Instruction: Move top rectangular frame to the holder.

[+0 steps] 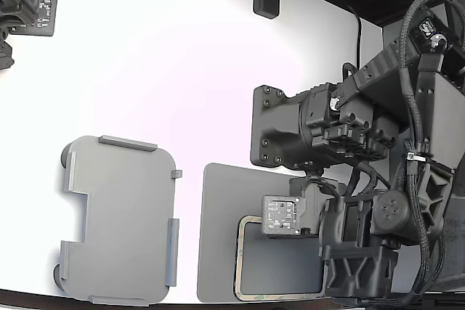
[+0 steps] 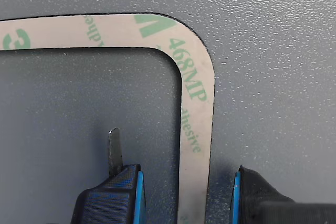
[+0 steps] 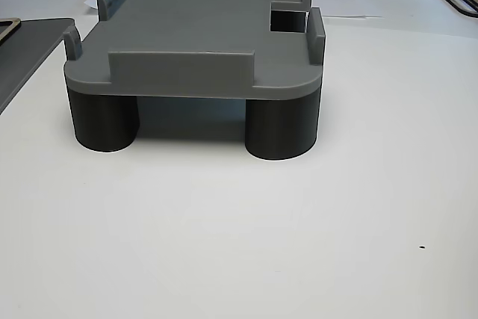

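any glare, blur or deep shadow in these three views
Exterior view: the white table is blown out, near featureless, while the arm is dark and low in detail. Wrist view: sharp on the frame, its green print readable; the pincer tips at the edge look softer. Other view: even light, with deep shadow under the holder between its legs.

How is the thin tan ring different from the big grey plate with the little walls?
The thin tan rectangular frame has an open middle; the light grey plastic holder plate is solid with a side notch. The frame lies flat on a dark grey mat; the holder stands on dark round legs. Both have rounded corners.
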Tool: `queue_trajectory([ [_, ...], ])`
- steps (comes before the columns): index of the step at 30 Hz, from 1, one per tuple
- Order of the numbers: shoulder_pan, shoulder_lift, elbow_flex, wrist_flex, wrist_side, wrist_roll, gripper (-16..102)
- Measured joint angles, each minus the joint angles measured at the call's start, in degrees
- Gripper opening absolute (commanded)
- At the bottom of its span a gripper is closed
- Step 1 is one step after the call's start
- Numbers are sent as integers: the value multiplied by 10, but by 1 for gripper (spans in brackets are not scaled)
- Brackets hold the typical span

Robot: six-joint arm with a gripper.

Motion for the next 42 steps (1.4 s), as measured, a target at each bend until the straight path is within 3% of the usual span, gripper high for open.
queue_trajectory([
  [14,-2,6,25,-10,-11,5,38],
  [20,-3,6,25,-7,-12,5,15],
  [24,-4,6,25,-7,-13,5,-10],
  [33,-24,18,-7,29,-23,-9,-10],
  [42,-50,62,-127,142,47,93,-10],
])
